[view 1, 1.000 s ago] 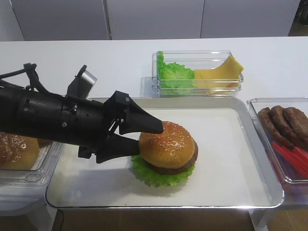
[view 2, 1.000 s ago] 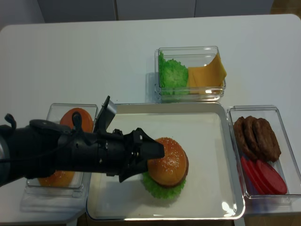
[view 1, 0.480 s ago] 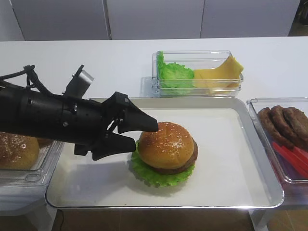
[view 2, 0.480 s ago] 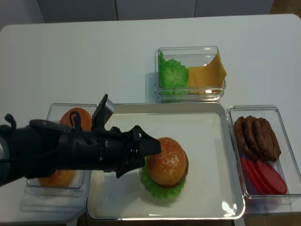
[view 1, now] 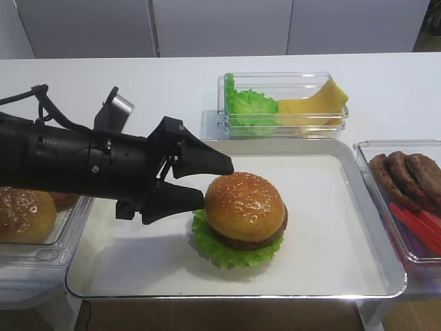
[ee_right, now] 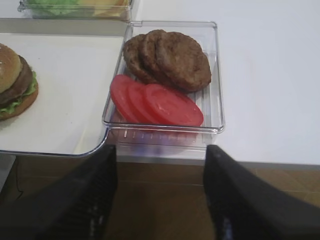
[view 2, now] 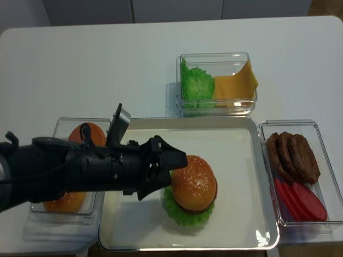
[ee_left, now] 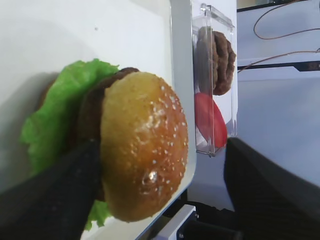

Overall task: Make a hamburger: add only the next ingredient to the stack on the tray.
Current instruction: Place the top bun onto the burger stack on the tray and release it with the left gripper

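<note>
On the tray (view 1: pixel 234 292) sits the stack, a green lettuce leaf (view 1: pixel 224 252) under a brown patty (view 1: pixel 249 240). The sesame bun top (view 1: pixel 245 205) rests on it, making the hamburger. My left gripper (view 1: pixel 217 183) is open at the bun's left side, its fingertips just reaching that edge. In the left wrist view the bun top (ee_left: pixel 145 150) lies between the spread fingers (ee_left: pixel 55 200); one finger is by its side and the other is far off. My right gripper (ee_right: pixel 160 192) hangs open and empty beyond the table's front edge.
A clear box of lettuce and cheese (view 1: pixel 282 103) stands behind the tray. A box of patties and tomato slices (view 1: pixel 403 193) is at its right. A box with spare buns (view 1: pixel 27 215) is at the left, under my left arm.
The left gripper rose slightly. The bun stayed on the patty, and the stack sits a little further right.
</note>
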Controlling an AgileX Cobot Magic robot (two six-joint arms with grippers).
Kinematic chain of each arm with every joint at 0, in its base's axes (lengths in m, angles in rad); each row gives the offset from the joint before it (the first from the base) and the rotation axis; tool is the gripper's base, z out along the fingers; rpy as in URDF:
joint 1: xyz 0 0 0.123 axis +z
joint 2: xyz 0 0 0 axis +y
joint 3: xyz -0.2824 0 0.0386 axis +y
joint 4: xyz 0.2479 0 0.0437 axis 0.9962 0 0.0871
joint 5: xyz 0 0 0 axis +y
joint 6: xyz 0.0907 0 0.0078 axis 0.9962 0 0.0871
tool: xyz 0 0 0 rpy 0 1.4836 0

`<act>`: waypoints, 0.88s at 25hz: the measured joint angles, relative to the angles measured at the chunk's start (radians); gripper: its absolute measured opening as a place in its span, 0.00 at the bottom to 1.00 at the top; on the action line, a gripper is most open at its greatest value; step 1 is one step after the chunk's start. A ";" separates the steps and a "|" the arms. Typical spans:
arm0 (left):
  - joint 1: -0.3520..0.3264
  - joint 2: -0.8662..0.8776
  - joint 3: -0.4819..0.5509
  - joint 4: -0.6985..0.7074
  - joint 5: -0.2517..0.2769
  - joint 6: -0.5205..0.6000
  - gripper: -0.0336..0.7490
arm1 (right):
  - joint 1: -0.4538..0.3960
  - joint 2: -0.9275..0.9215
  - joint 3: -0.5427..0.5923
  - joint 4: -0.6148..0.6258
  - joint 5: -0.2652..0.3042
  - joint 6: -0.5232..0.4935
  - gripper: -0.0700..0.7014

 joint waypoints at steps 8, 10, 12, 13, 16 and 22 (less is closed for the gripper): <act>0.006 0.000 0.000 0.019 -0.033 0.073 0.75 | 0.000 0.000 0.000 0.000 0.000 0.000 0.63; 0.017 -0.005 0.000 0.041 -0.054 0.073 0.75 | 0.000 0.000 0.000 0.000 0.000 0.000 0.63; 0.025 -0.024 0.000 0.091 -0.093 0.067 0.75 | 0.000 0.000 0.000 0.000 0.000 0.000 0.63; 0.030 -0.040 0.000 0.126 -0.109 0.056 0.74 | 0.000 0.000 0.000 0.000 0.000 0.000 0.63; 0.046 -0.101 0.000 0.245 -0.153 -0.004 0.73 | 0.000 0.000 0.000 0.000 0.000 0.004 0.63; 0.097 -0.230 -0.061 0.703 -0.122 -0.310 0.73 | 0.000 0.000 0.000 0.000 0.000 0.006 0.63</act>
